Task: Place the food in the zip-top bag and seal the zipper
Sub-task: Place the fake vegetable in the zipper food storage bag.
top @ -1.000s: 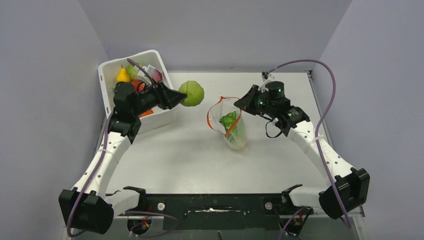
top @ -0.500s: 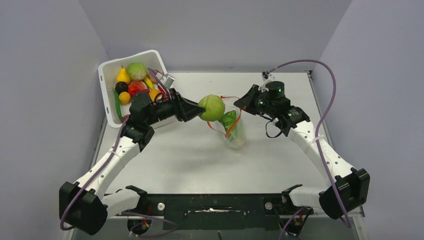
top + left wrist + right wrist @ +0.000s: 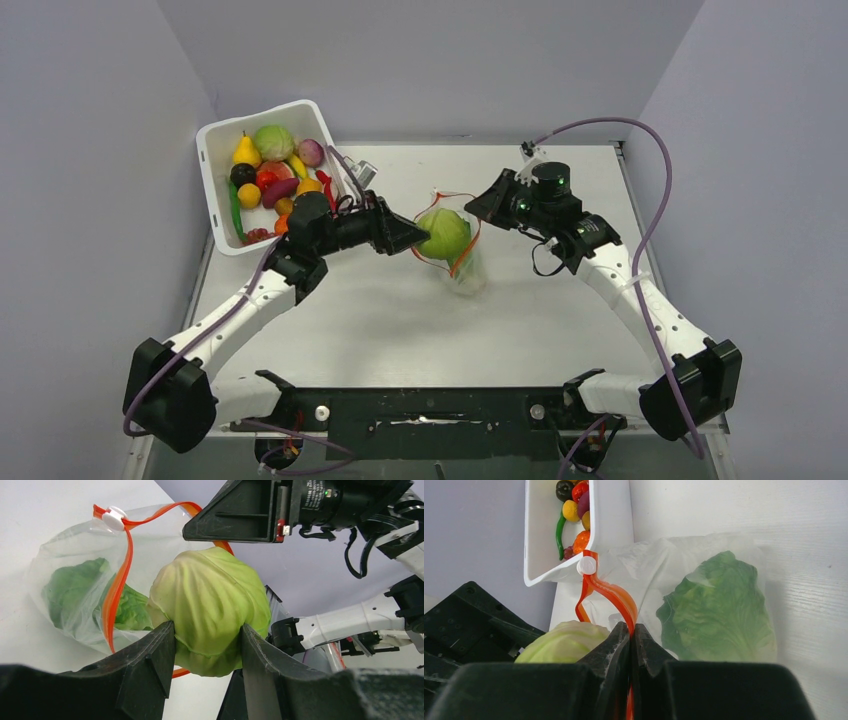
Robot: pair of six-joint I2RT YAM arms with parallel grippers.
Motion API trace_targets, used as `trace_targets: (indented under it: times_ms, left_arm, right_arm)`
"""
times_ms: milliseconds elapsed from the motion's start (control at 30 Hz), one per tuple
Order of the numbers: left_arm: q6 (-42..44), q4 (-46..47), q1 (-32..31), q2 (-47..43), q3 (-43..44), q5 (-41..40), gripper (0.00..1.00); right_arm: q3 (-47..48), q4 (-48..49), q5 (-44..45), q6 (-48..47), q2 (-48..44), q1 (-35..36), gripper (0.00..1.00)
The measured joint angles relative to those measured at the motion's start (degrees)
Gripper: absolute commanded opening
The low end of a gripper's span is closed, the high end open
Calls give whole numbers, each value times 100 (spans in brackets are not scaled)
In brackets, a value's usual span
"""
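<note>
A clear plastic bag (image 3: 472, 272) rests on a white table (image 3: 400, 320) with its mouth lifted. A thin red-orange zipper strip (image 3: 610, 594) runs round that mouth and carries a small white slider (image 3: 586, 565). A ruffled green lettuce leaf (image 3: 719, 610) lies inside the bag.

My right pincer (image 3: 630, 628) is at the bag's far right edge. It is clenched on the zipper strip, with its two fingers pressed together and the orange strip pinched between them, so the mouth is held up.

A round, pale green cabbage (image 3: 210, 595) hangs at the left side of the bag's mouth. My left pincer (image 3: 209, 630) grasps it, with one dark finger on each side. The cabbage sits right at the opening, against the orange strip. I cannot tell whether any of it is inside the bag.

A white tub (image 3: 215, 190) stands well to the left of the bag and farther back. It holds a pile of toy fruit and vegetables (image 3: 270, 185), among them a yellow pear (image 3: 246, 151) and a second green head (image 3: 273, 142).
</note>
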Motion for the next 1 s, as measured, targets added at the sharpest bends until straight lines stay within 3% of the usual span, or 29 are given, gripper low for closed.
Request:
trace_targets:
  times_ms: [333, 767, 900, 1000]
  left_arm:
    - [420, -483, -459, 354, 31, -271, 24]
    - [1121, -1410, -1003, 920, 741, -822, 26]
    - [1226, -1539, -1113, 1003, 831, -1038, 50]
    - [1266, -1663, -1141, 1010, 896, -1193, 63]
  right_arm:
    - [0, 35, 2, 2, 0, 111, 0]
    - [264, 192, -101, 48, 120, 306, 0]
    - [306, 240, -131, 61, 229, 337, 0]
    - [306, 238, -129, 90, 238, 339, 0]
